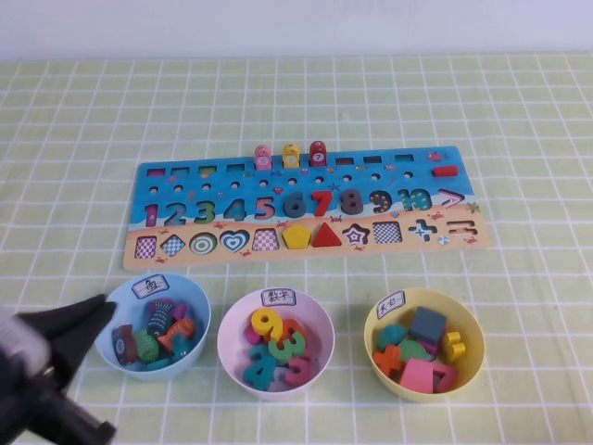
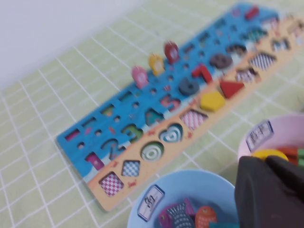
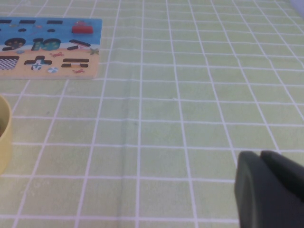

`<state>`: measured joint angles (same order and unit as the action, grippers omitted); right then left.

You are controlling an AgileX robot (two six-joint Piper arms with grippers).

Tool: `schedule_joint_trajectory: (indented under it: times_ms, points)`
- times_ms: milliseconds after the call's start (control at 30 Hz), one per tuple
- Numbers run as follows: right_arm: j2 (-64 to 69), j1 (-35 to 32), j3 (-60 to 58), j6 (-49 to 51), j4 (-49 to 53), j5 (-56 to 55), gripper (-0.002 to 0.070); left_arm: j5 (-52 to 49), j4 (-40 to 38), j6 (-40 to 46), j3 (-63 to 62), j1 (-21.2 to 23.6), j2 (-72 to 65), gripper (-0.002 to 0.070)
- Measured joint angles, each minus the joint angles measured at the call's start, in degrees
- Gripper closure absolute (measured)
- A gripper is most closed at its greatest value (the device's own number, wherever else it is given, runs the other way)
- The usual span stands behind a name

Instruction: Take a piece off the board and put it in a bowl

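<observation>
The board [image 1: 306,199] lies across the middle of the table; its heart slot [image 1: 235,242] is empty, while the yellow pentagon [image 1: 296,235] and red triangle [image 1: 325,235] sit in theirs. The yellow bowl [image 1: 478,366] stands at the front right with several pieces in it; a teal piece [image 1: 390,335] lies among them, its shape partly hidden. My left gripper [image 1: 100,308] is shut and empty at the front left, beside the light-blue bowl [image 1: 199,301]. It also shows in the left wrist view [image 2: 263,159]. My right gripper [image 3: 260,154] is shut and empty over bare tablecloth, out of the high view.
The white-pink bowl [image 1: 320,311] with number pieces stands between the other two bowls. Three fish pegs [image 1: 291,155] stand upright on the board's far edge. The right wrist view shows the board's right end [image 3: 47,47] and the yellow bowl's rim [image 3: 4,133].
</observation>
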<state>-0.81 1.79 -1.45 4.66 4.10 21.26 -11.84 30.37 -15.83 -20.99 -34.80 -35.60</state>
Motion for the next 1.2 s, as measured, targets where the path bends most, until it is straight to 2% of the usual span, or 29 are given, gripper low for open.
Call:
schedule_joint_trajectory:
  times_ms: [133,233,633,933,1200]
  points:
    - [0.00,0.00,0.00,0.00,0.00,0.00,0.0694,12.25,-3.74,0.00,8.81,8.44,8.69,0.0678]
    - [0.00,0.00,0.00,0.00,0.00,0.00,0.0694,16.14,-7.43,0.00,13.54,12.66,14.65,0.0678]
    - [0.00,0.00,0.00,0.00,0.00,0.00,0.0694,15.74,-23.16,0.00,21.86,24.70,32.17,0.0678]
    - [0.00,0.00,0.00,0.00,0.00,0.00,0.0694,4.02,-28.04,0.00,22.42,29.76,36.15,0.0678]
    - [0.00,0.00,0.00,0.00,0.00,0.00,0.0694,-3.83,-28.51,0.00,22.42,29.96,36.15,0.0678]
